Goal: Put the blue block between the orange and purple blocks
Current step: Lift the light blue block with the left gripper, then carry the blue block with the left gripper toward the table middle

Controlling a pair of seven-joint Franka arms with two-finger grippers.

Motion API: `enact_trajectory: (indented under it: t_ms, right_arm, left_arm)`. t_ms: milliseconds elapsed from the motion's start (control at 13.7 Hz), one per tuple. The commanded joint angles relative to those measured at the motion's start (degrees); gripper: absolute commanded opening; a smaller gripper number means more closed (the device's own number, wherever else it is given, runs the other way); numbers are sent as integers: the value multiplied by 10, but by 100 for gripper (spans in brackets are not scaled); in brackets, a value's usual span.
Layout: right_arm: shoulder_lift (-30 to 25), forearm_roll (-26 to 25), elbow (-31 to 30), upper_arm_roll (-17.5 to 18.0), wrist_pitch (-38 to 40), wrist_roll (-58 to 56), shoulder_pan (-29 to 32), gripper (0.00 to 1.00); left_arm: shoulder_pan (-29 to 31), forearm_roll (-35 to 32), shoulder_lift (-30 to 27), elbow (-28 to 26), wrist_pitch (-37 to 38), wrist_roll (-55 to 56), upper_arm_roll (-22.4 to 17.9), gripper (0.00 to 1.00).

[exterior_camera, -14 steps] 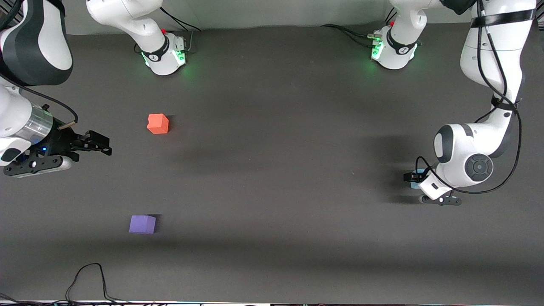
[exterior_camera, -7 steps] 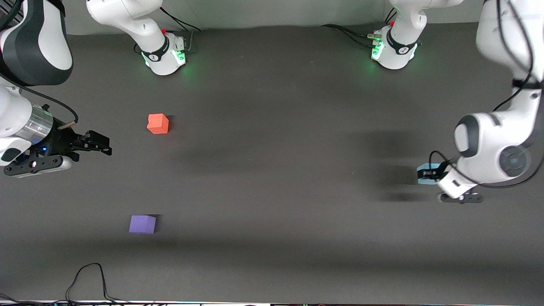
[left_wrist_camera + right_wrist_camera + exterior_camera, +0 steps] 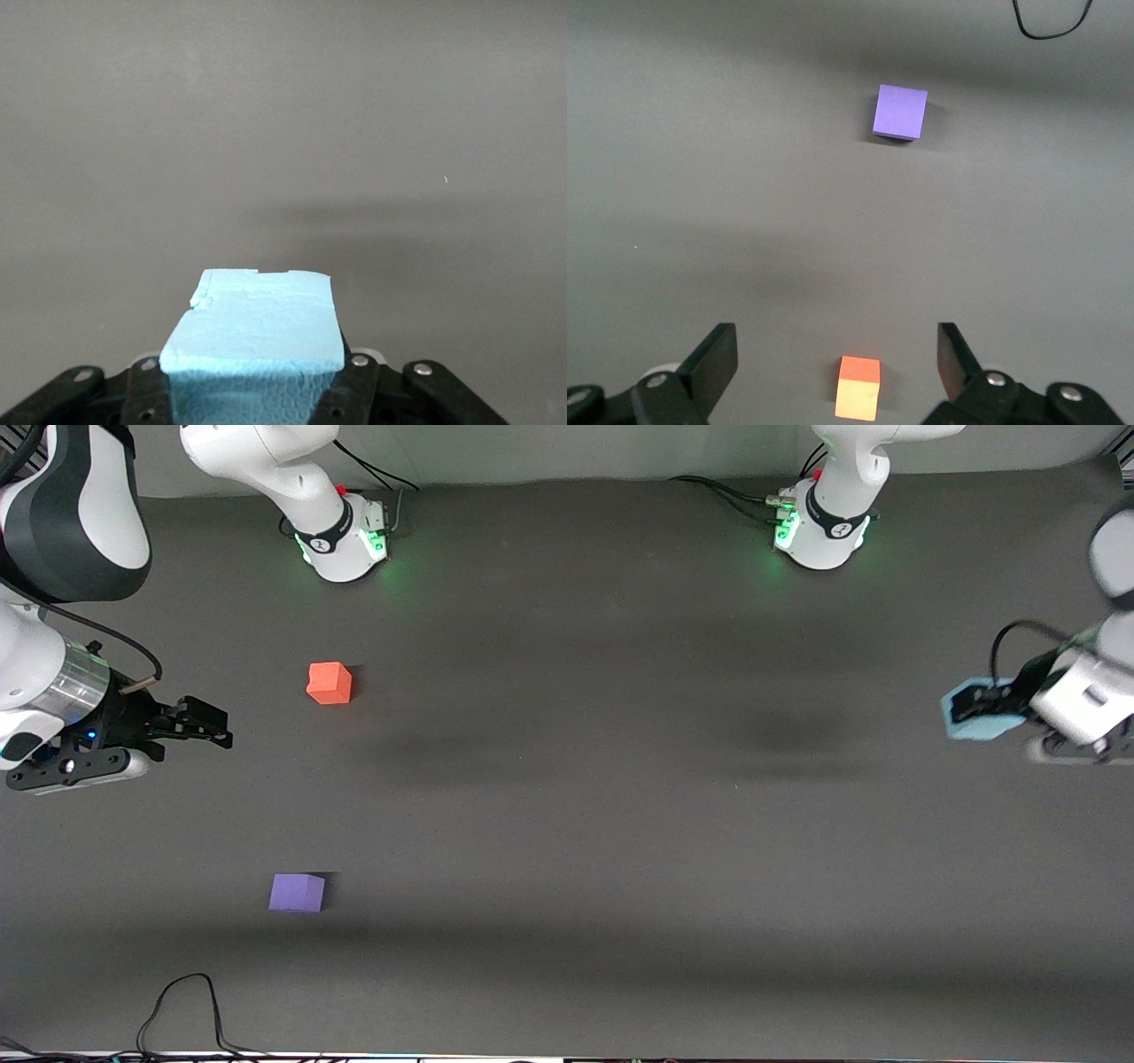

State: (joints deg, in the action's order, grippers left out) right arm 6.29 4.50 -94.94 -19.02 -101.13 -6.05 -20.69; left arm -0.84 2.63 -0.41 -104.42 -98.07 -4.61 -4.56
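The left gripper (image 3: 974, 710) is clamped on the blue block (image 3: 967, 726) and holds it aloft over the table's (image 3: 567, 779) edge at the left arm's end. The cube looks like light, soft foam, best pinched across two flat side faces without crushing it. The orange block (image 3: 329, 683) and the purple block (image 3: 297, 892) sit well apart toward the right arm's end, purple nearer the front edge, the gap between them bare. The right gripper (image 3: 213, 726) waits over that end's edge, fingers spread apart and empty.
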Motion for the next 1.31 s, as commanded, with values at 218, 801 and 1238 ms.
enact_trajectory:
  t_ms: [218,801,1238]
  right_arm:
    - [-10,-11,0,-2,-2,27,-15,100]
    - [-15,-22,13,-8,20,25,-13,100]
    - [-15,-20,12,-8,21,25,-13,100]
  left_arm:
    - [-73,-7,30,92,45,219,96,8]
    - [-283,-40,301,393,36,611,191,8]
    - [-365,-92,419,406,-81,699,188,8]
